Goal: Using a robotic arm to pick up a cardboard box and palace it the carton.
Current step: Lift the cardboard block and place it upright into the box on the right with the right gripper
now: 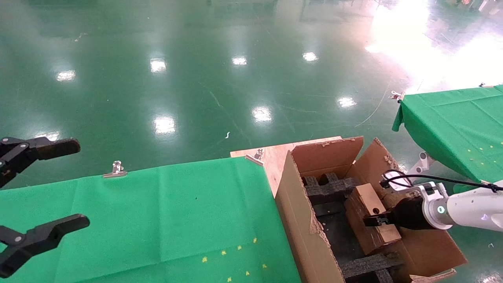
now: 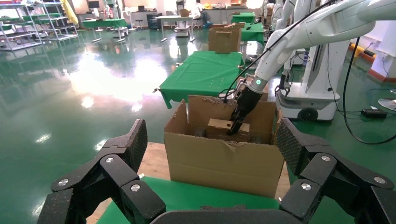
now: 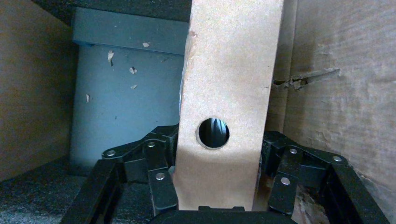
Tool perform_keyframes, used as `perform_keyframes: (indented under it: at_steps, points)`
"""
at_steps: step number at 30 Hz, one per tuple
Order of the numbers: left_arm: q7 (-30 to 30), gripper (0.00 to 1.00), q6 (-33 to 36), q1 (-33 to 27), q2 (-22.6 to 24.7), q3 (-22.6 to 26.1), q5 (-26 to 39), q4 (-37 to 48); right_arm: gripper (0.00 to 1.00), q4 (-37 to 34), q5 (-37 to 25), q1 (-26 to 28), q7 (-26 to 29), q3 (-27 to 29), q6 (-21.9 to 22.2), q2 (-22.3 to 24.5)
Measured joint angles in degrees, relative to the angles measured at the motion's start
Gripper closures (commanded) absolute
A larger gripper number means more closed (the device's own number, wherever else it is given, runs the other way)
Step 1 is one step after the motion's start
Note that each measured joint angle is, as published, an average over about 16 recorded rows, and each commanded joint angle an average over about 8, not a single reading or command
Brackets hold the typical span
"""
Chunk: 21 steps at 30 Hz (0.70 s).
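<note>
The small brown cardboard box (image 1: 369,204) with a round hole stands tilted inside the large carton (image 1: 298,212), over black foam inserts (image 1: 326,184). My right gripper (image 1: 373,221), on the white robotic arm (image 1: 467,210), is shut on the box, one finger on each side of it. The right wrist view shows the box (image 3: 229,70) between the jaws of that gripper (image 3: 219,140), beside the carton wall (image 3: 336,93). In the left wrist view, the box (image 2: 224,126) shows above the rim of the carton (image 2: 224,163). My left gripper (image 1: 83,184) hangs open at the far left, apart from everything.
A green-clothed table (image 1: 157,220) lies in front of me, its cloth held by metal clips (image 1: 116,169). The carton stands on a wooden board (image 1: 271,157) at the table's right end. A second green table (image 1: 459,125) stands at the right, above the shiny green floor.
</note>
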Motion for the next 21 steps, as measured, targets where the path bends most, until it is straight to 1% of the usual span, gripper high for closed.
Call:
perform_keyframes:
  at_steps: [11,21]
  points:
    - [0.00,0.00,0.00,0.00,0.00,0.00,0.00,0.00,0.00,0.34,-0.31,0.76,0.31,-0.06,-0.17,0.34]
    - [0.00,0.00,0.00,0.00,0.00,0.00,0.00,0.00,0.00,1.75,-1.00,2.58,0.70,-0.07,-0.26,1.28]
